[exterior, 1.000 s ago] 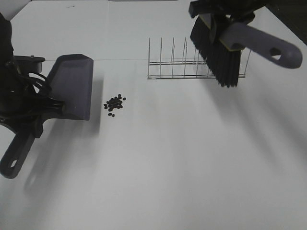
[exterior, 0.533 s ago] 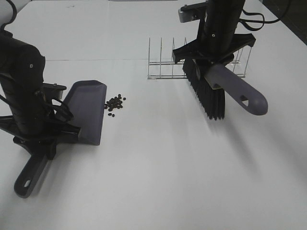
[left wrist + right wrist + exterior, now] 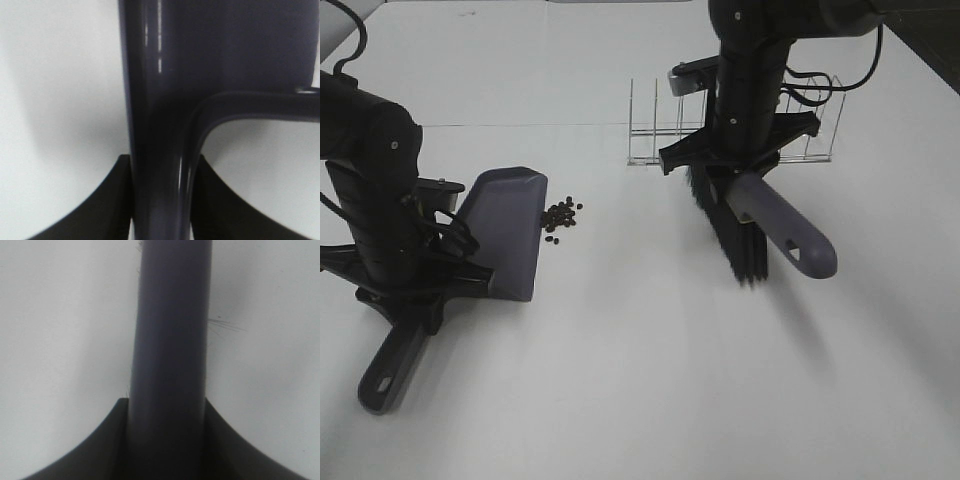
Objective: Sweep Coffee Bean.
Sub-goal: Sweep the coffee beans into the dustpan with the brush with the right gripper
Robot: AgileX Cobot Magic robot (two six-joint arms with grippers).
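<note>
While coffee bean cluster lies beside dustpan lip, left gripper clamps dustpan handle, right gripper clamps brush, beans only in exterior view.

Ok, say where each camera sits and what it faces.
Exterior high: above, facing down at the table, left arm, right arm, dustpan, beans, brush, rack.
Left wrist: on the left arm, looking along the dustpan handle, clamped in the left gripper.
Right wrist: on the right arm, looking along the brush handle, clamped in the right gripper.
Shared: dustpan in exterior high and left wrist.
</note>
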